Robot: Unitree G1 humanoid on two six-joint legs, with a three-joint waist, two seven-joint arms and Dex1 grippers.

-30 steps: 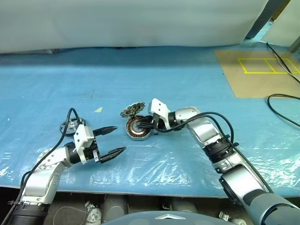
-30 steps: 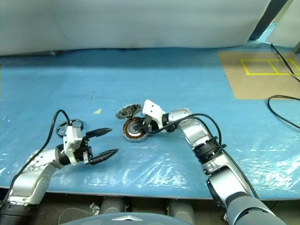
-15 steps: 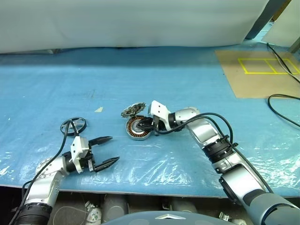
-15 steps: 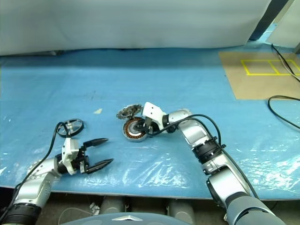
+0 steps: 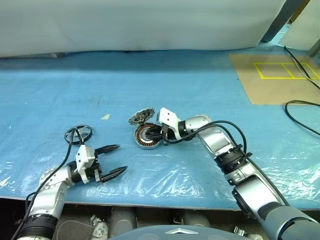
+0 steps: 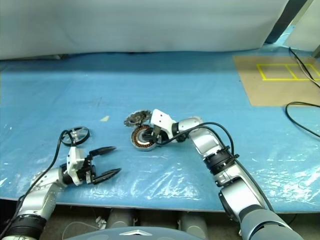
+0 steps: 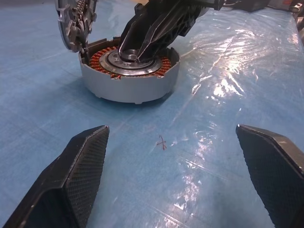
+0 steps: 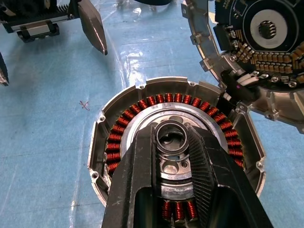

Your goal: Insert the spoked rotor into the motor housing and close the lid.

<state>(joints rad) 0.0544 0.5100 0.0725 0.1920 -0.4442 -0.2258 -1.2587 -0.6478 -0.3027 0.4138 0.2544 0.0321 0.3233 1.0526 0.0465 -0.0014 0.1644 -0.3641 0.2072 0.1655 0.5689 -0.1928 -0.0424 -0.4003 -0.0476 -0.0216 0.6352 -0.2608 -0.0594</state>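
Right gripper fingers clamped on motor housing hub, frame centre; lid leans behind it. Left gripper fingers apart, lower left. Spoked rotor lies left on desk: grab its rim, keep it level.

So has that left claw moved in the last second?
Yes. The left gripper dropped toward the near table edge, uncovering the spoked rotor.

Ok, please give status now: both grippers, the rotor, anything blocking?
Left gripper open, empty. Right gripper pinching motor housing hub. Spoked rotor flat, not inserted. Lid propped against the housing; nothing blocking.
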